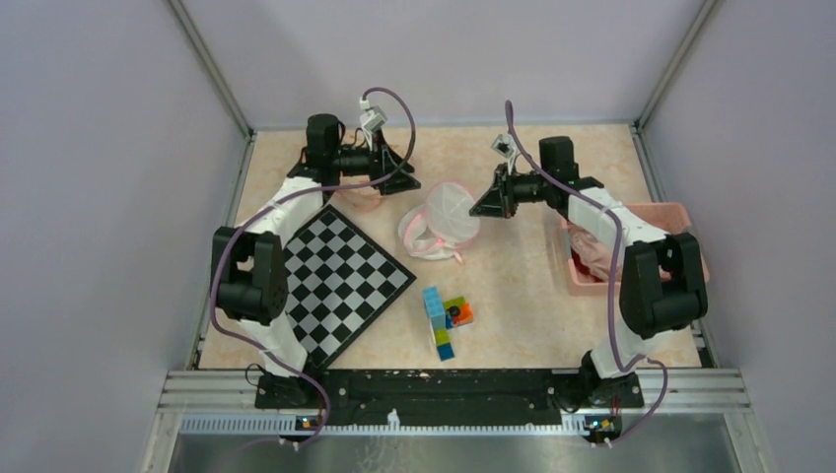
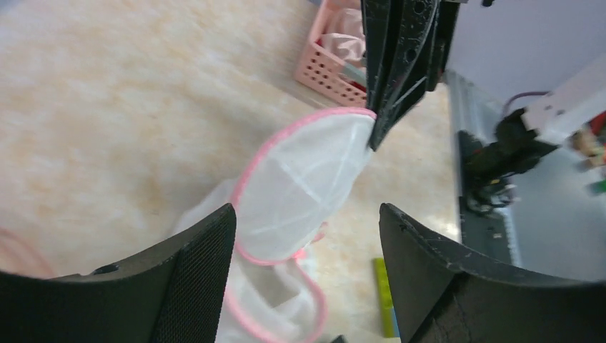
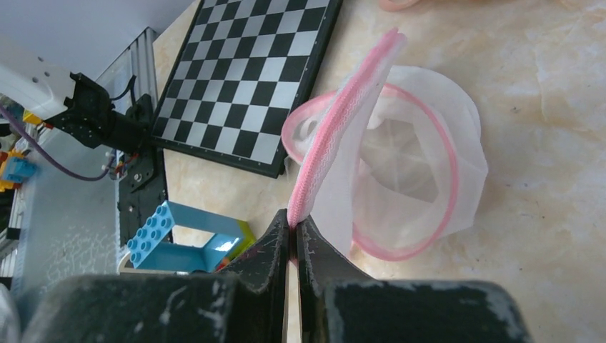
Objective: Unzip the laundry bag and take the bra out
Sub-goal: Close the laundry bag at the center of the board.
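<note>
While laundry bag [image 1: 441, 219] lies btwn both grippers, bra's likely the pink item [image 1: 365, 197] by L gripper [image 2: 307, 214], spread, empty. R gripper [image 3: 293, 229] pinches bag's zip edge [image 3: 336, 136]: grip firm, lift so mouth gapes, confirm nothing's inside.

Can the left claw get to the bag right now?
Probably yes. The left claw is open and faces the bag, with nothing between them. The right claw pinches only the bag's pink edge.
</note>
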Tool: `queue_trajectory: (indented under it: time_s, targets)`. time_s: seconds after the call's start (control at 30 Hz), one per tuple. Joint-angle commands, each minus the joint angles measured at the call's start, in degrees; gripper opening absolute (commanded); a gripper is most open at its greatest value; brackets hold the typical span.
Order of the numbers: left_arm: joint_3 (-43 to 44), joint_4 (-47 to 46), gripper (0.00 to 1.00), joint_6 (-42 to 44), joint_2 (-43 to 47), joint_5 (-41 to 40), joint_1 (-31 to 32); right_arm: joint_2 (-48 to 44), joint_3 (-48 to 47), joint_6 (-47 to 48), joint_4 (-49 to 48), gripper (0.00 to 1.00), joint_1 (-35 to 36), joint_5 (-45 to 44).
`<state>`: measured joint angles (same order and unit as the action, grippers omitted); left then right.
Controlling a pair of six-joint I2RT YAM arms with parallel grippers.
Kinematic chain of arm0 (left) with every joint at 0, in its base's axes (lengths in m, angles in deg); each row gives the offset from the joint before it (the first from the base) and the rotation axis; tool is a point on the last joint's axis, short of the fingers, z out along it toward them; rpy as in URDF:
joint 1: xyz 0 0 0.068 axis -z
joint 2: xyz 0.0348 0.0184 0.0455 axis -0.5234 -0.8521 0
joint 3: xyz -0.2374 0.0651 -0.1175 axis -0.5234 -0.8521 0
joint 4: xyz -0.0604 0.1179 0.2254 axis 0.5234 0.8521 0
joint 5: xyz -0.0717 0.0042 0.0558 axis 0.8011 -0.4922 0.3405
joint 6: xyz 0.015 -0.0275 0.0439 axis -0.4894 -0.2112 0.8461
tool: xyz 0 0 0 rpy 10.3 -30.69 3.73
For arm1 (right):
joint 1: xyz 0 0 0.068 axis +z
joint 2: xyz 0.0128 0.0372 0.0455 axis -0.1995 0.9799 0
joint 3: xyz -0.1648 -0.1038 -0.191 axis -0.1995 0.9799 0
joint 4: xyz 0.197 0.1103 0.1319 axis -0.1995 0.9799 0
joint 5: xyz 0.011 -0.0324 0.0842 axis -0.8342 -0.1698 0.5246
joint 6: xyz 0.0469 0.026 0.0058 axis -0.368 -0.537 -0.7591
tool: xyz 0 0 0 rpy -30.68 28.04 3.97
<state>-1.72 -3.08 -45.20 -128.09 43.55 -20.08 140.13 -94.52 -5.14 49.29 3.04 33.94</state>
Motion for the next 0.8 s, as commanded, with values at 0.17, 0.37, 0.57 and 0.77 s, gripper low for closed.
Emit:
queue_trajectory:
  time_s: [0.17,0.37,0.57,0.77]
  targets:
    - [5.3,24.8,0.76,31.2,4.4,-7.2,-0.3,7.9,-12.2,2.2,12.8,0.00,3.1,-2.0]
    - [-0.5,19.9,0.75,25.8,4.6,-8.6,-0.9,8.2,-11.1,-1.2,8.9,0.00,3.1,4.3]
    - [0.5,17.6,0.73,22.4,1.2,-4.6,-1.0,9.9,-12.0,0.5,10.6,0.00,3.1,4.4]
    - [2.5,19.1,0.78,23.2,-2.4,-6.4,-0.7,12.8,-13.5,-0.8,10.9,0.00,3.0,5.5]
